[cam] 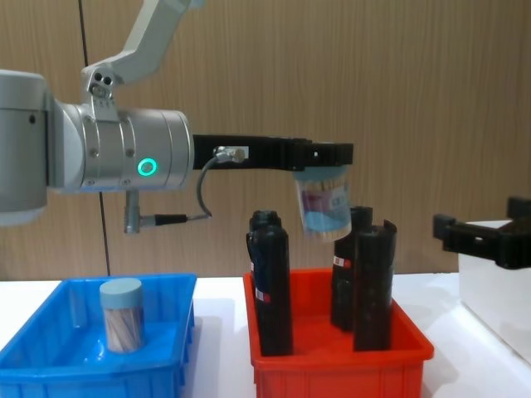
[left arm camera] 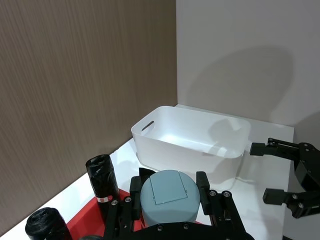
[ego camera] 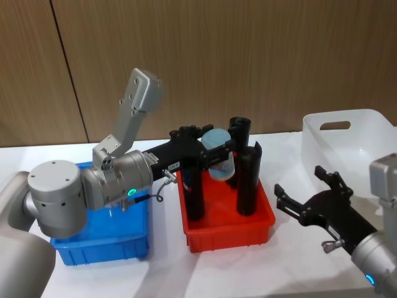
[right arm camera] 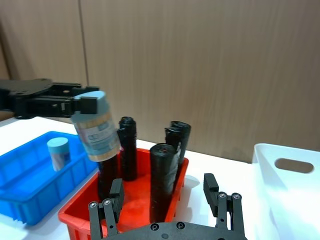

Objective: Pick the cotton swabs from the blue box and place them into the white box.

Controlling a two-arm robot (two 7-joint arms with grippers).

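Blue-lidded cotton swabs (cam: 322, 203) in left jaws | arm level over red bin (cam: 340, 375) | right jaws wide near white box (ego camera: 347, 146)

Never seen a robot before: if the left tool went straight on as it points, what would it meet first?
Probably the white box, straight ahead of the left tool; height is unclear, so it may pass above. The right tool sits aside.

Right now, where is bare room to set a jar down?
The white box is bare inside. The blue box has free floor beside its one jar. The red bin is crowded with black cylinders. The left pincer holds a second jar above them; the open right pincer sits between bin and white box.
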